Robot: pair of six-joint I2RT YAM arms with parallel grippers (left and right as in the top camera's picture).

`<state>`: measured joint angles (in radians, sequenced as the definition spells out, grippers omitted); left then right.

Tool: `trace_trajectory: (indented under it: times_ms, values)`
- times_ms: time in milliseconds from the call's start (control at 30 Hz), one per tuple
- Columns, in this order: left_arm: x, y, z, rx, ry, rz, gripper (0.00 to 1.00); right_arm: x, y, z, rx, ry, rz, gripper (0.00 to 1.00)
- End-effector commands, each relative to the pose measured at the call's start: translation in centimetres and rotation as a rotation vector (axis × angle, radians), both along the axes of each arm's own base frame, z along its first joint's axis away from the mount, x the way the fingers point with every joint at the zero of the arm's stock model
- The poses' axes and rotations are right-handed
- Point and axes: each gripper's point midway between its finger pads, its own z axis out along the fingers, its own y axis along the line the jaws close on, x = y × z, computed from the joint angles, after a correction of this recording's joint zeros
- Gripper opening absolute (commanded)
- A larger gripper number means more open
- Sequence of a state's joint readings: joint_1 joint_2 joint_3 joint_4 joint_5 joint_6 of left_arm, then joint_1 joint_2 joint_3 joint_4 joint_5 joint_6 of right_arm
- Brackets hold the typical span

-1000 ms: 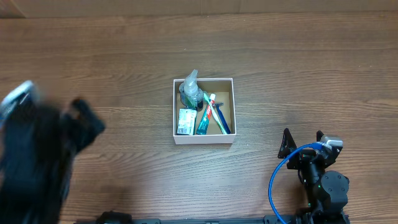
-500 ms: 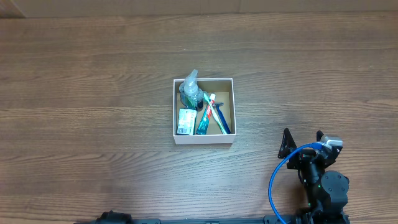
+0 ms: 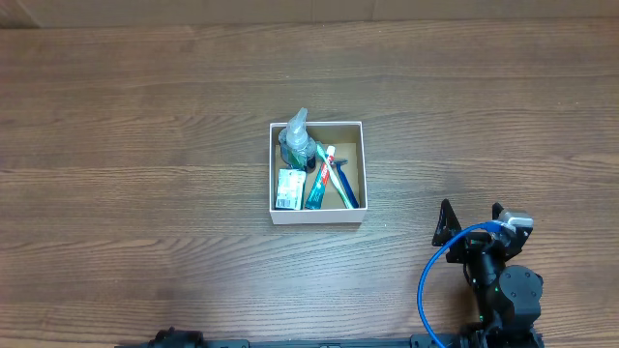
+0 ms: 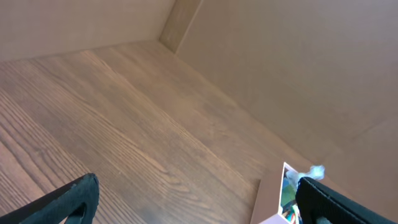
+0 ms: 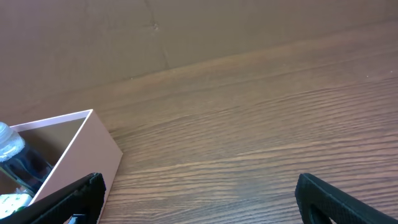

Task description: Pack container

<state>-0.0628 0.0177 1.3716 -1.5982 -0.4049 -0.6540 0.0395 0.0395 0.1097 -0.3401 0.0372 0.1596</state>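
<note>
Wooden table holds the container ahead and left of the right claw, which looks nearer than the left claw; both claws are spread apart.

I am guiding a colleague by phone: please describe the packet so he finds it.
On the wooden table sits one white box. The packet lies in its near-left corner, beside the clear bottle. It alone is flat, rectangular, green and white.

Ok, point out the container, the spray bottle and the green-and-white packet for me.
container [image 3: 317,217], overhead view, on the white wall nearest the robot.
spray bottle [image 3: 298,145], overhead view, on its clear body.
green-and-white packet [image 3: 288,189], overhead view, on the middle of its face.
</note>
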Motion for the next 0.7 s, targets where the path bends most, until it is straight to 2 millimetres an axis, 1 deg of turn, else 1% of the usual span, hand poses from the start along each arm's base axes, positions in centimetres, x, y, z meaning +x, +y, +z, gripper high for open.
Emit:
trace_trajectory:
  times_ms: [0, 33, 67, 133, 167, 200, 267, 333, 367, 433, 467, 500, 567, 667]
  values:
    - [2.2, -0.1, -0.2, -0.011, -0.012, 0.014, 1.0, 0.1, -0.2, -0.2, -0.006, 0.001, -0.01, 1.0]
    - [3.3, -0.2, -0.3, -0.011, -0.014, 0.013, 1.0, 0.1, -0.2, -0.2, -0.006, 0.001, -0.01, 1.0]
    - [5.0, -0.3, -0.4, -0.007, -0.017, 0.012, 1.0, 0.1, -0.2, -0.2, -0.006, 0.001, -0.01, 1.0]
    - [8.5, -1.1, -0.8, 0.056, -0.011, -0.042, 1.0, 0.1, -0.2, -0.2, -0.006, 0.001, -0.01, 1.0]
    - [10.0, -1.6, -1.0, 0.094, -0.01, -0.076, 1.0, 0.1, -0.2, -0.2, -0.006, 0.001, -0.01, 1.0]
    - [12.2, -2.6, -1.3, 0.163, -0.01, -0.148, 1.0, 0.1, -0.2, -0.2, -0.006, 0.001, -0.01, 1.0]
    - [15.8, -4.8, -2.0, 0.273, -0.036, -0.284, 1.0, 0.1, -0.2, -0.2, -0.006, 0.001, -0.01, 1.0]
    - [18.4, -7.2, -2.8, 0.373, -0.075, -0.421, 1.0, 0.1, -0.2, -0.2, -0.006, 0.001, -0.01, 1.0]
    - [19.2, -8.0, -3.2, 0.404, -0.091, -0.467, 1.0, 0.1, -0.2, -0.2, -0.006, 0.001, -0.01, 1.0]
    - [21.0, -10.7, -4.6, 0.516, -0.146, -0.623, 1.0, 0.1, -0.2, -0.2, -0.006, 0.001, -0.01, 1.0]
    - [21.5, -12.0, -5.4, 0.576, -0.175, -0.696, 1.0, 0.1, -0.2, -0.2, -0.006, 0.001, -0.01, 1.0]
    - [21.8, -12.8, -5.9, 0.617, -0.198, -0.743, 1.0, 0.1, -0.2, -0.2, -0.006, 0.001, -0.01, 1.0]
    - [22.4, -14.0, -7.2, 0.69, -0.232, -0.809, 1.0, 0.1, -0.2, -0.2, -0.006, 0.001, -0.01, 1.0]
    - [23.3, -14.1, -9.4, 0.71, -0.215, -0.822, 1.0, 0.1, -0.2, -0.2, -0.006, 0.001, -0.01, 1.0]
